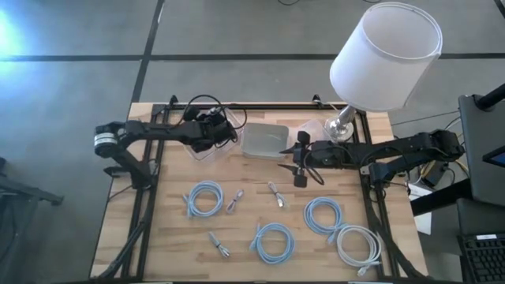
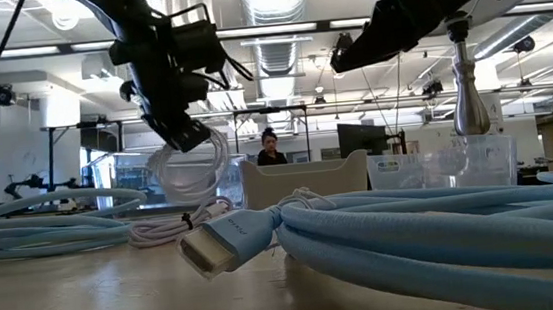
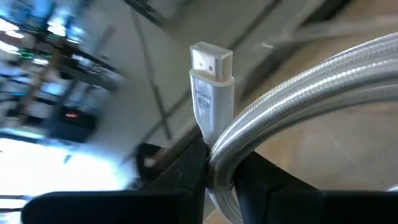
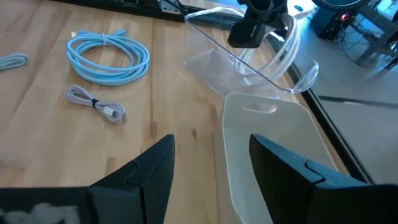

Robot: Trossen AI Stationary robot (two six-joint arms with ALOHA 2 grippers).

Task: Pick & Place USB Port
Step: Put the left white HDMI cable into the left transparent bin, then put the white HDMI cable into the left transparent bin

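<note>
High view: left gripper (image 1: 211,128) above clear bin (image 1: 210,147) at table's (image 1: 166,237) back edge, fingers pinching coiled white cable (image 3: 298,118); plug (image 3: 211,74) sticks up past fingertips. Right gripper (image 1: 298,158) hovers beside white tray (image 1: 263,140), fingers about half open, nothing held. Blue cable coils (image 1: 203,197) lie on front half.

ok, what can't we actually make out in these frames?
- Left gripper, shut on the white cable: the rest of the coil is cut off by the wrist view's edges.
- Clear bin: its inside is hidden in the high view by the left gripper.
- White tray: its inside is hidden by its own wall in the low view.
- Small grey cables: connector type is too small in the high view.
</note>
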